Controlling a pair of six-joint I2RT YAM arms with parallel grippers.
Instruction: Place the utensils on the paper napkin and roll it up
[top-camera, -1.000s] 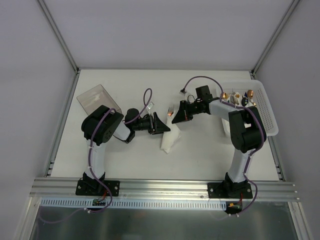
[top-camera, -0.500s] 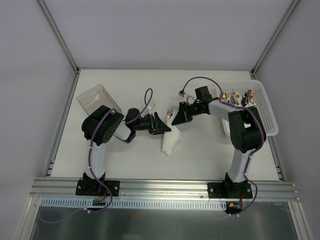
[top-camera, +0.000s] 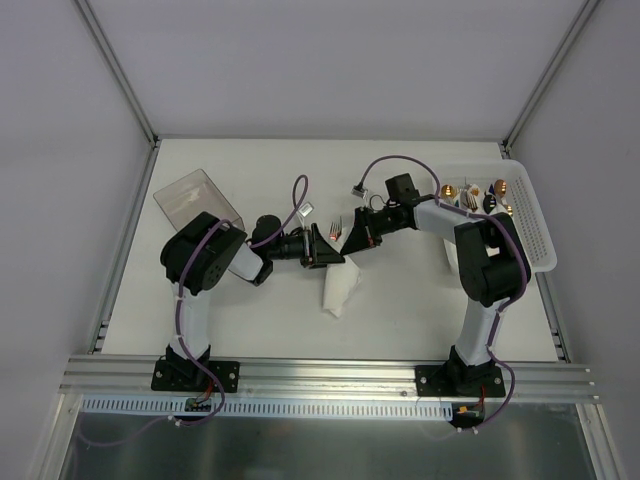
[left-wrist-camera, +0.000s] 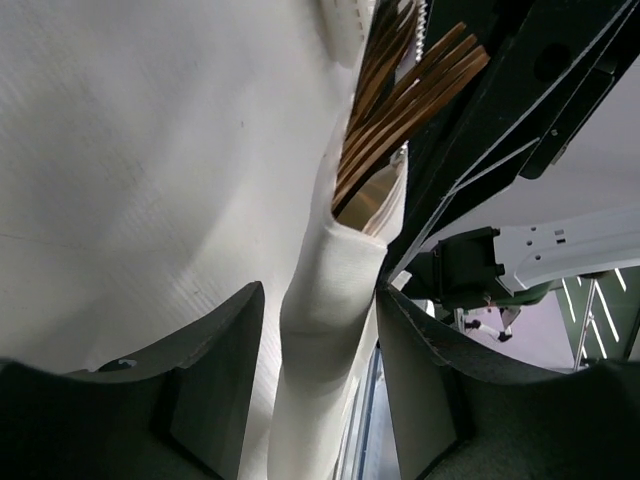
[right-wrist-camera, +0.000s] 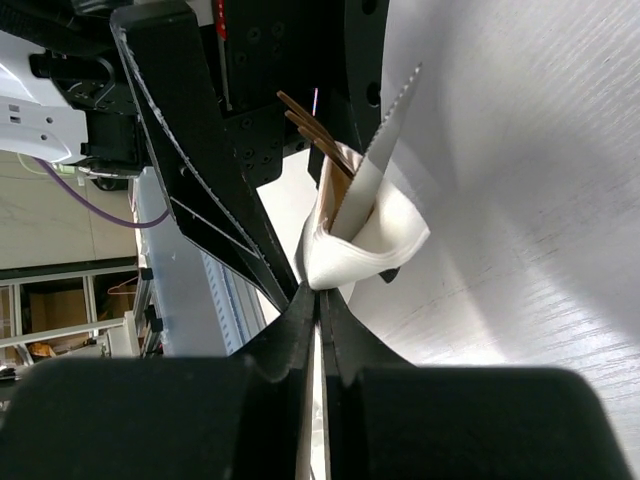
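Note:
The paper napkin (top-camera: 340, 287) is held half-rolled above the table's middle, with copper utensils wrapped in it. Fork tines (top-camera: 341, 221) stick out of its far end. In the left wrist view the napkin roll (left-wrist-camera: 330, 300) runs between my left gripper's (left-wrist-camera: 320, 292) open fingers, a gap showing on the left side, and the utensils (left-wrist-camera: 400, 100) poke from its mouth. My right gripper (right-wrist-camera: 322, 293) is shut, its tips pressed against the napkin's folded edge (right-wrist-camera: 360, 250). Whether paper is pinched there does not show. In the top view both grippers (top-camera: 328, 255) (top-camera: 352, 241) meet at the roll's far end.
A white perforated basket (top-camera: 535, 225) at the back right holds more copper cutlery (top-camera: 470, 192). A clear plastic box (top-camera: 190, 200) lies at the back left, behind the left arm. A small loose connector (top-camera: 358, 187) hangs on the right arm's cable.
Both grippers have drawn closer together over the roll's far end. The right gripper moved left, the napkin shifted slightly toward the near edge, and the left jaws narrowed a little.

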